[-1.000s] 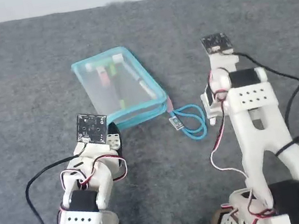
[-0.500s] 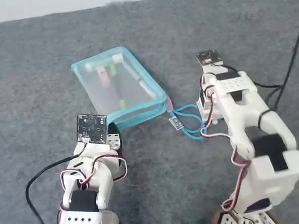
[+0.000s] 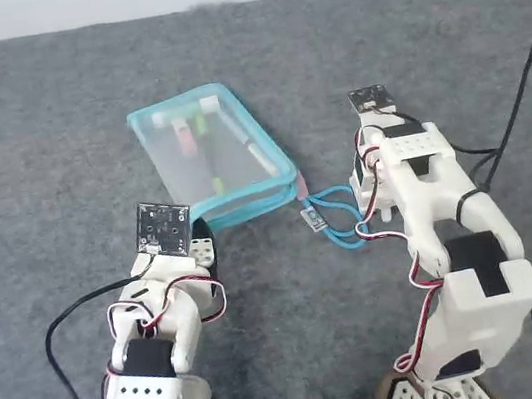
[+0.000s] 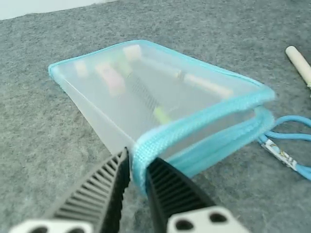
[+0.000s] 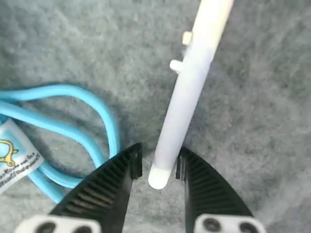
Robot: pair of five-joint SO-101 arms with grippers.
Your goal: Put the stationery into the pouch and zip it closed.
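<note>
pen (image 5: 187, 97) | right end effector (image 5: 158, 167) narrow astride its tip: better to grip further up | left end effector (image 4: 137, 170) pinching pouch (image 4: 146, 97) rim

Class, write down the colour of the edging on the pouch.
Turquoise: the edging of the pouch shows best in the left wrist view.
</note>
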